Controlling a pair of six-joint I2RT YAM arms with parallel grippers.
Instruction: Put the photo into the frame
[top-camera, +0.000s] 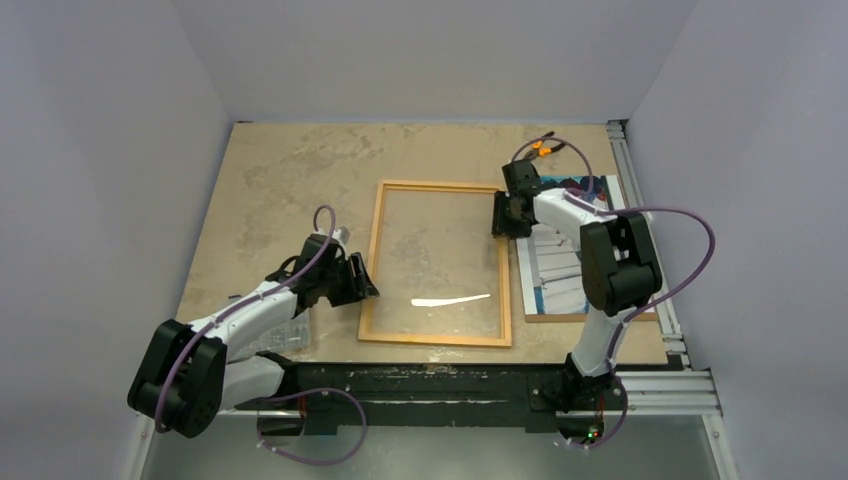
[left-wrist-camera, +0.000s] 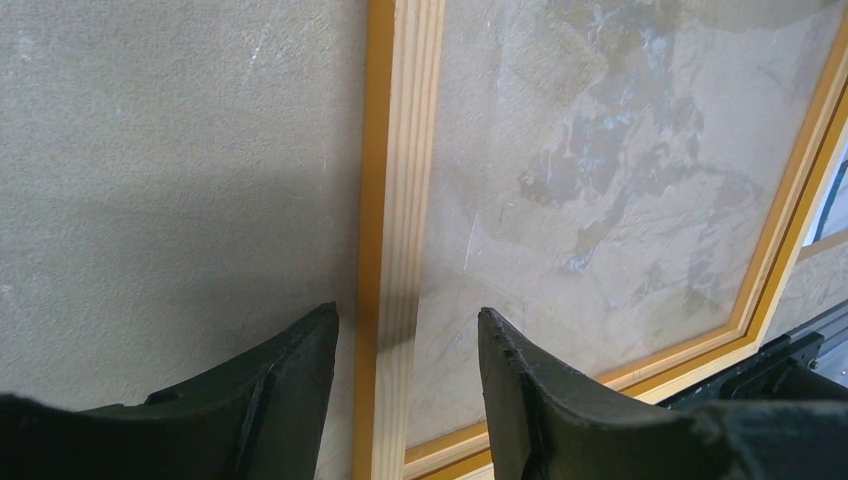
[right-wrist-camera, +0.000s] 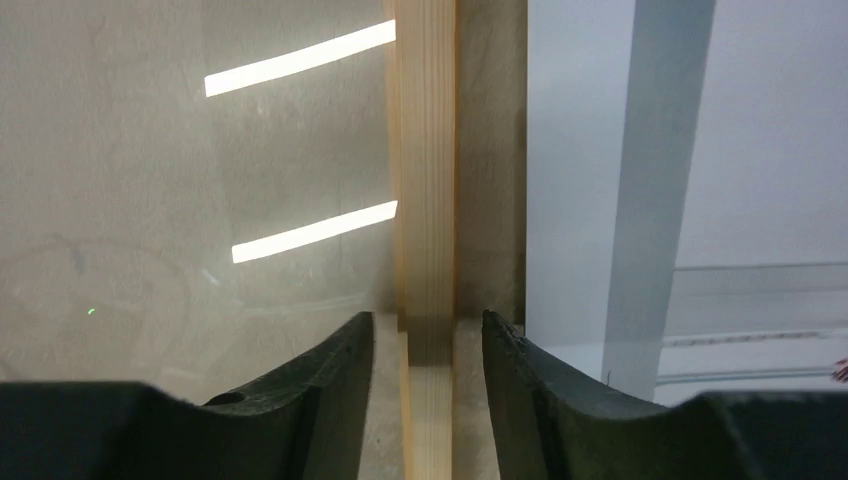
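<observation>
At the middle of the table (top-camera: 290, 170) the frame (top-camera: 440, 185) lies flat, its pale wood reverse facing up, with light glaring off the pane inside it. Just right of it, close beside its right rail, the photo (top-camera: 550, 275) lies flat under the right arm.

The left gripper (top-camera: 362, 283) is at the frame's left rail, towards the near end. In the left wrist view its jaws are partly open, one finger (left-wrist-camera: 290, 380) on the table side of the rail and one over the pane, each apart from the wood and holding nothing.

The right gripper (top-camera: 503, 215) is at the right rail's far end. Its fingers (right-wrist-camera: 320, 390) straddle the rail with narrow gaps on both sides, not clamped on it.
</observation>
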